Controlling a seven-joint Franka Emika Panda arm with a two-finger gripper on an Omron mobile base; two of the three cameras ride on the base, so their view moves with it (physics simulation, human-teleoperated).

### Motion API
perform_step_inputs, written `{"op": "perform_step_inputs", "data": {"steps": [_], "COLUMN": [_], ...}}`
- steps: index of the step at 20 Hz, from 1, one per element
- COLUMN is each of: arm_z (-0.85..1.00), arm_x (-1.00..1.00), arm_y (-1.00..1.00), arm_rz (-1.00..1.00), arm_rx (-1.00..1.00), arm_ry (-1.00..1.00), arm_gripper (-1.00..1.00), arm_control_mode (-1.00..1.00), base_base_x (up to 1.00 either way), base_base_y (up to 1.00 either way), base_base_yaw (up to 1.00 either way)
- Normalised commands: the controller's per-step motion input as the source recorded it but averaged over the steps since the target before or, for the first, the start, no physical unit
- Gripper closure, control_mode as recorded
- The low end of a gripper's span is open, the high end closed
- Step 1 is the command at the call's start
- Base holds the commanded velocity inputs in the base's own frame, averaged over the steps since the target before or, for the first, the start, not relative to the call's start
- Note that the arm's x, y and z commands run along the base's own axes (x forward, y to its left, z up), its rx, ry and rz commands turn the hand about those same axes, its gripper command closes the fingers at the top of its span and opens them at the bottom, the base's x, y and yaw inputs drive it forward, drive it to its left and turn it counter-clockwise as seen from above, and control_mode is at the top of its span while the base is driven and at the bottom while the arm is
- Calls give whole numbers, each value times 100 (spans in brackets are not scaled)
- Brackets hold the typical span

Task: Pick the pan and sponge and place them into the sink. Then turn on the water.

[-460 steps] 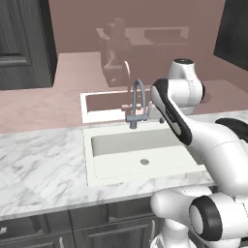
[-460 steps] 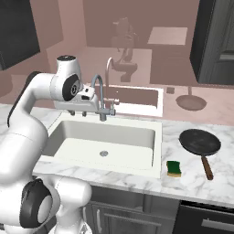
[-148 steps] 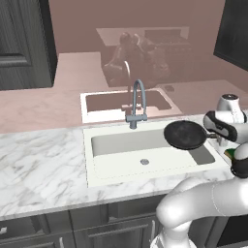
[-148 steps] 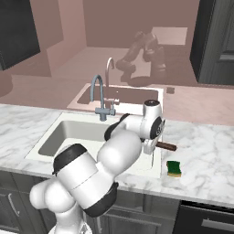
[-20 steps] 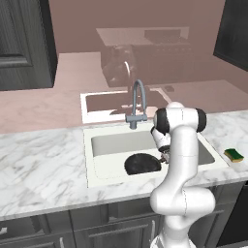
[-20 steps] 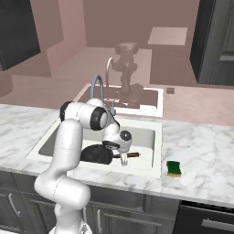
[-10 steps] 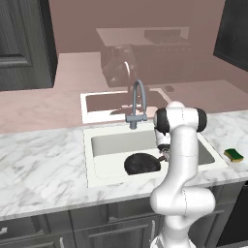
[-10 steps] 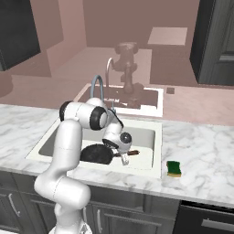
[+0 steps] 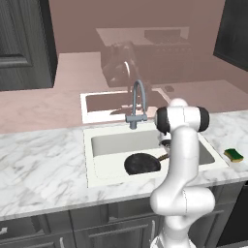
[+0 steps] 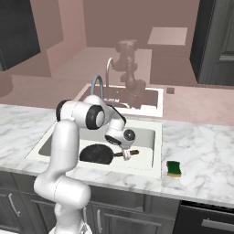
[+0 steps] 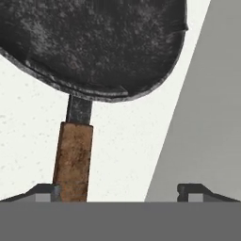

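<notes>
Down inside the sink (image 9: 97, 145) the pan (image 9: 142, 163) lies flat on the white floor, its brown handle (image 10: 129, 152) running out toward the basin's right half. Over that handle hangs the gripper (image 10: 126, 156), at the end of an arm that rises from the base, bends at a dark-jointed shoulder level with the faucet (image 9: 136, 103), and folds down over the front of the basin, so the wrist points into the sink.

From the hand camera the pan's black bowl (image 11: 94, 44) fills the top, with the handle (image 11: 73, 160) dropping from its rim to the lower left. The two fingertips (image 11: 44, 192) stand spread well apart; the left tip sits right against the handle's side, while the right tip (image 11: 193, 190) is far off in front of the basin's grey wall. The jaws are open, with nothing pinched between them.

On the marble counter (image 10: 201, 160) to the right of the sink lies the sponge (image 10: 173, 168), well apart from the pan and the arm; in the left base view it sits near the counter's front right (image 9: 234, 155)
</notes>
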Motion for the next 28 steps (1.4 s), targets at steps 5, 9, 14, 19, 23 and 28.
{"op": "perform_step_inputs", "data": {"steps": [5,9,14,19,23,28], "arm_z": [40,48,45,20,28,60], "arm_x": [-18,-31,-37,-52,-48,-31], "arm_y": [-3,0,-2,0,0,-21], "arm_rz": [3,0,0,0,-4,-8], "arm_rx": [3,1,0,0,5,9], "arm_ry": [-5,-4,-3,-9,-10,-1], "arm_gripper": [-100,-100,-100,-100,-100,-100], "arm_control_mode": [-100,-100,-100,-100,-100,-100], "base_base_x": [0,0,0,0,0,0], "base_base_y": [0,0,0,0,0,0], "base_base_yaw": [0,0,0,0,0,0]}}
